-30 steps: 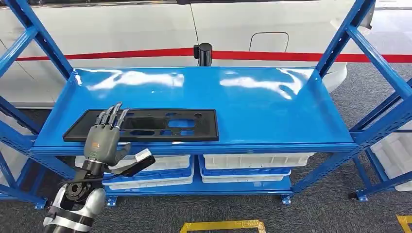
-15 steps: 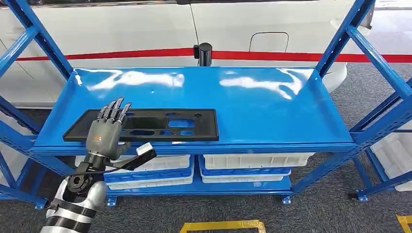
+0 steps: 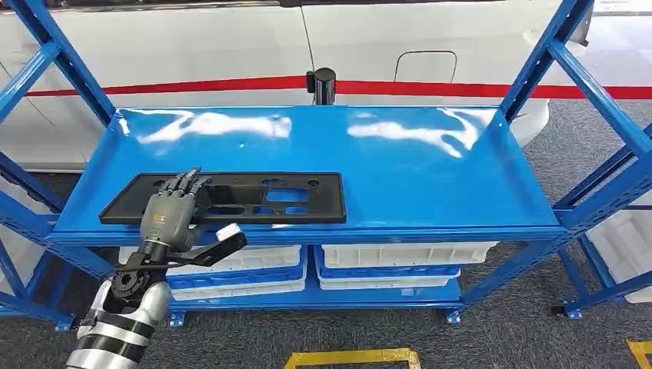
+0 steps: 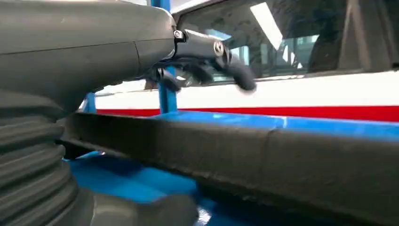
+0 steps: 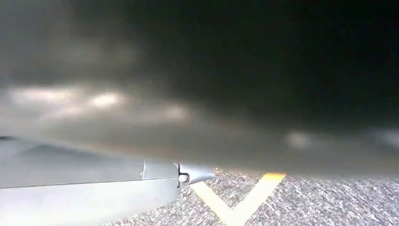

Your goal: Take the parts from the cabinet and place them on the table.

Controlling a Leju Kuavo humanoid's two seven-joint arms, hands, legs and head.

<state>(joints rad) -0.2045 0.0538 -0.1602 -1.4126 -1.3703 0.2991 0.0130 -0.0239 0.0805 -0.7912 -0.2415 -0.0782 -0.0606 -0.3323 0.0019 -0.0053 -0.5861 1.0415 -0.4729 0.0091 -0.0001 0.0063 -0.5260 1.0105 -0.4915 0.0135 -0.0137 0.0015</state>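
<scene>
One hand matters for you: the left hand (image 3: 173, 215) reaches over the front lip of the blue shelf (image 3: 400, 165), fingers (image 3: 184, 184) curled down onto the left part of the black panel (image 3: 231, 197), thumb (image 3: 219, 242) jutting out below the edge; whether it grips, you cannot tell. You see a long, flat, matte plate with several cutouts, lying flat near the shelf's front-left. White bins (image 3: 400, 254) sit underneath.
</scene>
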